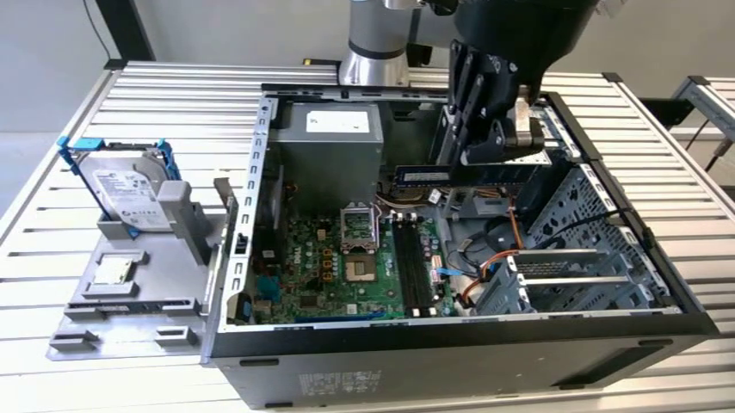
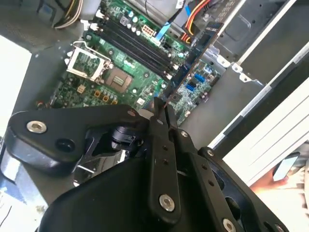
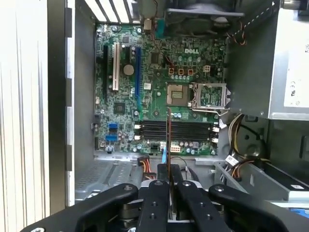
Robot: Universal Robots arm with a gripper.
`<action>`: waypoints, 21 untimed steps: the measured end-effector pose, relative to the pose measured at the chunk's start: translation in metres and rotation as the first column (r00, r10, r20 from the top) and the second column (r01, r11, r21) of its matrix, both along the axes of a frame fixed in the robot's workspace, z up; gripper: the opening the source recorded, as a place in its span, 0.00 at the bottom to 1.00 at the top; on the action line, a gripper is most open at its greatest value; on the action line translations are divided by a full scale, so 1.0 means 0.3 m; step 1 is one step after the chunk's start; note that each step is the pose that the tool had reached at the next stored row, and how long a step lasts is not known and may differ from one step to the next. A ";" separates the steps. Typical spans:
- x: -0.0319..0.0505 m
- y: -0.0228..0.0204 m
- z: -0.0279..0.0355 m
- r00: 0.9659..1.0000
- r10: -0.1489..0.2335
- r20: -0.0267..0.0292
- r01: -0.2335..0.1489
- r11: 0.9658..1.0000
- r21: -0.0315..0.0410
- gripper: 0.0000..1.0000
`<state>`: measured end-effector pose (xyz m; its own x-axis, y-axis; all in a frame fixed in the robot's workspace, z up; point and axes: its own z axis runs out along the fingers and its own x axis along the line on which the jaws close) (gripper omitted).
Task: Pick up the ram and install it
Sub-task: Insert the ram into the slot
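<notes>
Your gripper (image 3: 169, 186) pinches the ram (image 3: 168, 140) between its fingers. First wrist view: ram edge-on, crossing the black memory slots (image 3: 176, 130). Exterior view: its blue face level, raised above the motherboard (image 1: 327, 271) in the open case (image 1: 460, 344).

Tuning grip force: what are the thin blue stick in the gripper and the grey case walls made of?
The thin blue ram stick: likely fibreglass circuit board, blue-coated, dark chips along it. The grey case wall: seemingly sheet metal, matte, punched holes, folded edges.

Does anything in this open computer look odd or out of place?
The ram hangs in the gripper above the motherboard, not slotted. The processor socket's cover is flipped open, and a hard drive stands outside the case.
</notes>
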<state>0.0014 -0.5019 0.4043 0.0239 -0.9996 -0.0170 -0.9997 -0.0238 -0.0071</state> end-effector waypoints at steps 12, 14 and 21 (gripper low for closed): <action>0.003 0.159 -0.002 1.000 0.000 0.000 0.000 1.000 -0.001 0.00; 0.003 0.193 -0.002 1.000 0.000 0.000 0.000 1.000 -0.001 0.00; 0.004 0.206 -0.003 1.000 0.000 -0.001 0.000 1.000 0.002 0.00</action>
<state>0.0026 -0.4401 0.4034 0.0238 -0.9995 -0.0191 -0.9997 -0.0237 -0.0067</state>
